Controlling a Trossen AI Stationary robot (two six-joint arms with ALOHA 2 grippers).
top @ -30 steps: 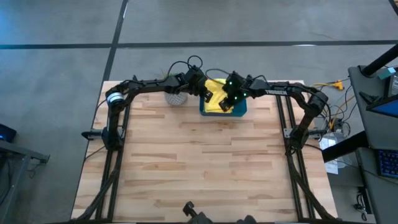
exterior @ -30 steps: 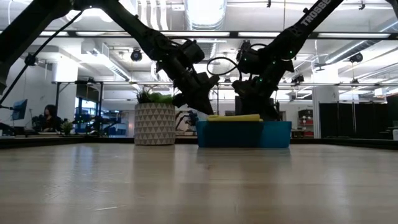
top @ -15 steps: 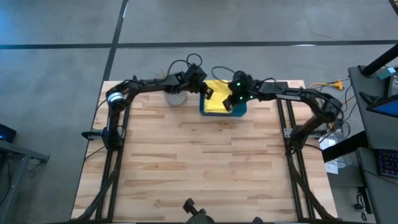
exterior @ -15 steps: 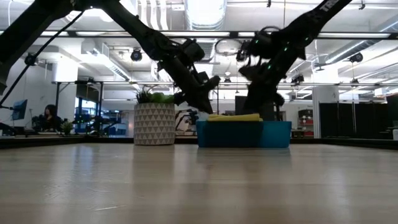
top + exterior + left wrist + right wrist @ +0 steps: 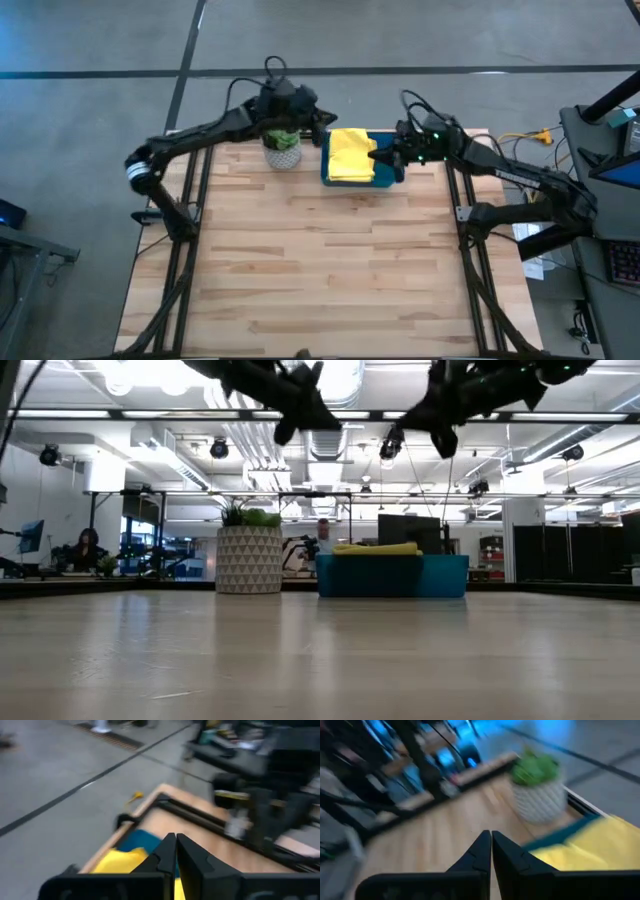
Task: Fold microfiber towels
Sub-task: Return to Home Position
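We are judging folding finished: yellow towel (image 5: 349, 155) topping the tray (image 5: 440, 575) at the table's (image 5: 320, 260) far edge; left gripper (image 5: 315, 120) and right gripper (image 5: 383, 157) hovering pinched shut, empty, needing homing.

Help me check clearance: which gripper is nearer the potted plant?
Left. The left gripper hangs close by the potted plant; the right gripper hangs over the blue bin's right end.

Grey concrete floor (image 5: 400, 30) with dark seam lines around the wooden bench (image 5: 320, 270). Open-plan room behind: bright ceiling lights (image 5: 325, 375), exposed ducts (image 5: 240, 442). A person (image 5: 85, 546) sits at a desk past the bench's far-left corner.
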